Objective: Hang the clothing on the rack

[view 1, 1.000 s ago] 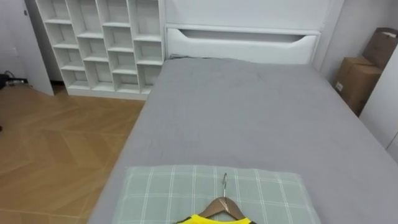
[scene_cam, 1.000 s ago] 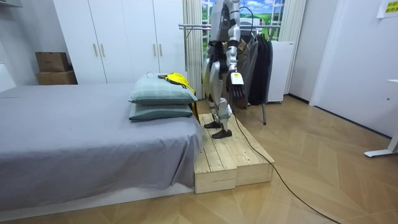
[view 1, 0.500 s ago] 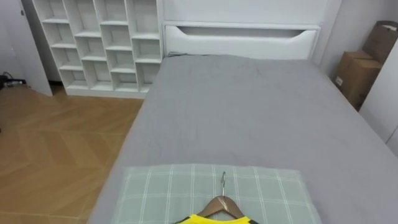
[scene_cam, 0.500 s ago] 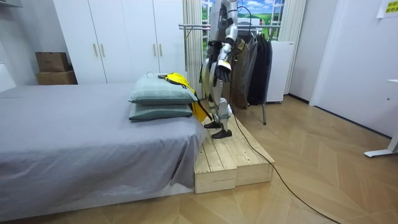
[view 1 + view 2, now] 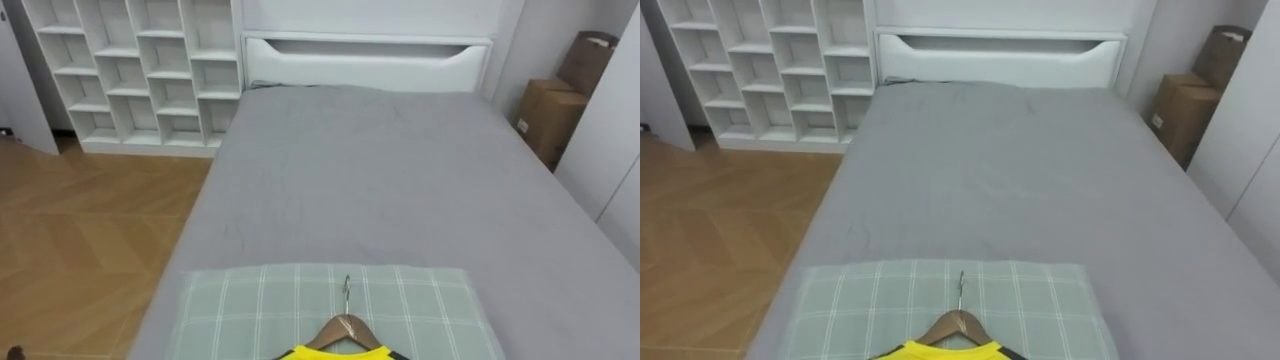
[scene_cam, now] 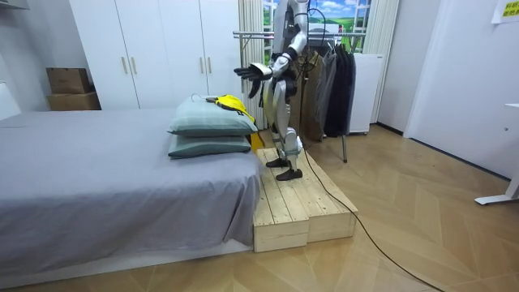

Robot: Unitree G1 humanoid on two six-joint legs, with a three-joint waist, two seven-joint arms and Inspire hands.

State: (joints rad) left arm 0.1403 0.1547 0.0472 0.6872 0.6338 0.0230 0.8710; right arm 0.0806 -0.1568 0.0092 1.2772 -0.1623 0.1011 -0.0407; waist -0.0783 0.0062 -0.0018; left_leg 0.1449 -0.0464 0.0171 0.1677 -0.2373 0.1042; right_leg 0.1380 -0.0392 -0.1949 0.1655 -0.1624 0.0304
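A yellow garment (image 5: 336,353) on a wooden hanger (image 5: 345,328) with a metal hook lies on a green checked pillow (image 5: 250,305) at the near end of the grey bed (image 5: 380,170). In the room view the yellow garment (image 6: 233,103) tops two stacked pillows (image 6: 212,123). I stand on a wooden platform (image 6: 300,207) right beside them, facing the bed. My left hand (image 6: 253,71) is raised at chest height, stretched out forward to the left of the pillows with its fingers spread, and holds nothing.
A clothes rail (image 6: 251,34) with dark garments (image 6: 336,81) stands just behind me. White cube shelves (image 5: 130,70) and wood floor (image 5: 80,230) lie left of the bed. Cardboard boxes (image 5: 550,110) and a white wardrobe (image 5: 610,140) stand to its right.
My left arm has swung up from hanging at my side to reach forward to the left of the pillows. The eye view has shifted slightly; the garment and hanger lie as before.
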